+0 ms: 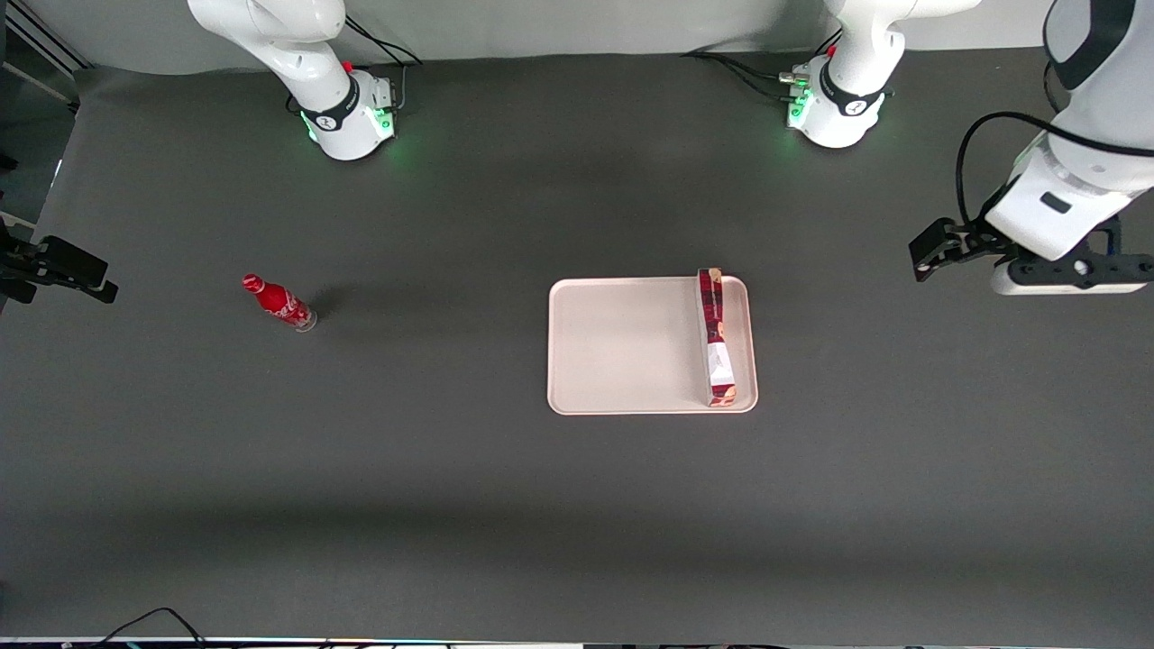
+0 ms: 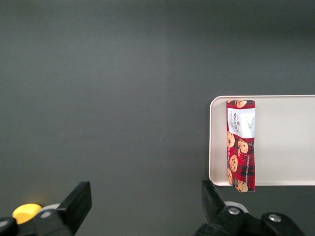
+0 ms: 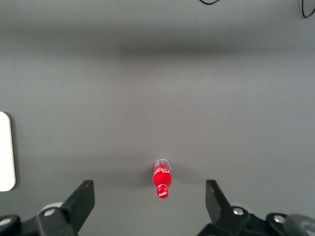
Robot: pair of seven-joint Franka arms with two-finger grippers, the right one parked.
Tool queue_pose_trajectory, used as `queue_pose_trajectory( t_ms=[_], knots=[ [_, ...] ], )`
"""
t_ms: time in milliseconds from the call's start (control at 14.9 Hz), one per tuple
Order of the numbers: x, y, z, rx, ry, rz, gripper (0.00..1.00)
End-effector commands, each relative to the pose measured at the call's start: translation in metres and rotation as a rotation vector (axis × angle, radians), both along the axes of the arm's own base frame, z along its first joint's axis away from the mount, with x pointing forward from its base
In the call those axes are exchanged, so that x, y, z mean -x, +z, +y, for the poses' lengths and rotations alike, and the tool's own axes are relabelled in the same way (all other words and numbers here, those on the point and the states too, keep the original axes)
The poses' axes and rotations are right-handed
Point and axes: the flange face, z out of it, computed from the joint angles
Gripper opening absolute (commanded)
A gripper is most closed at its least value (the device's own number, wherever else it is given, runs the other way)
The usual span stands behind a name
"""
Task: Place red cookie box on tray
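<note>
The red cookie box [image 1: 717, 338] [image 2: 240, 145] rests inside the pale pinkish tray [image 1: 622, 347] [image 2: 285, 142]. It runs along the tray's rim on the side toward the working arm, one end reaching the rim farthest from the front camera. My left gripper [image 1: 933, 251] [image 2: 145, 206] hovers high over bare table, well off toward the working arm's end, apart from the tray and box. Its fingers [image 2: 78, 201] stand wide open with nothing between them.
A small red soda bottle [image 1: 279, 304] [image 3: 162, 180] stands on the dark table toward the parked arm's end. Two arm bases [image 1: 834, 104] sit at the table edge farthest from the front camera. A sliver of the tray [image 3: 5, 152] shows in the right wrist view.
</note>
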Motion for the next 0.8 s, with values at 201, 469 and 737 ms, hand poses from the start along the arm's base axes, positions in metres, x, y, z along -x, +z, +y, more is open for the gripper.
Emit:
queue_pose_trajectory(
  t_ms=[201, 469, 737],
  knots=[
    [0.007, 0.034, 0.009, 0.009, 0.029, -0.057, 1.00],
    [-0.008, 0.041, 0.036, 0.009, -0.013, -0.059, 1.00],
    [-0.007, 0.041, 0.034, 0.007, -0.036, -0.054, 1.00]
  ],
)
